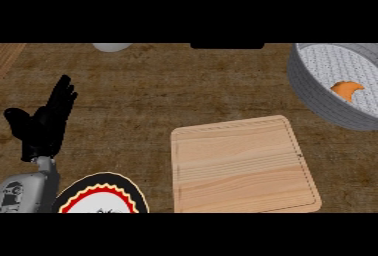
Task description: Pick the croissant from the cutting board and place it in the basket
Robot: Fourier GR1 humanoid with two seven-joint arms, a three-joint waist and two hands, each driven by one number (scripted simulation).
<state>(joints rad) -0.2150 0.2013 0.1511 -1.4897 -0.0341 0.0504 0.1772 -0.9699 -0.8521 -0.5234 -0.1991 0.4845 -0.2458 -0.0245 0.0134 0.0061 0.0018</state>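
A dark brown, wood-grained counter top (148, 95) filled the frame. At the upper right sat a round grey basket (314, 92) with a thick ribbed wall and a pale speckled floor, cut off by the right edge. Inside it, on that pale floor and toward its near side, lay the small orange crescent-shaped croissant (346, 89), up against the wall.

Below and to the left of the basket, in the lower middle of the frame, lay a light wooden rectangular cutting board (240, 167) with rounded corners and a shallow groove running just inside its rim. Its top was bare wood, and it lay slightly turned against the frame's edges. Board and basket were apart, with a strip of counter between them.

At the left of the frame the black left hand (43, 125) stood on its grey forearm (26, 192), which came in from the lower left corner. Its fingers were straight and pointed up toward the top of the frame, the thumb spread out to the left, and it held nothing.

Just right of that forearm, at the bottom edge, showed part of a round plate (103, 197) with a black rim, a yellow outline and a red jagged ring around a white centre.

At the top edge, left of centre, a pale grey rounded object (112, 47) was partly visible, and to its right a flat black shape (227, 45); neither could be identified.
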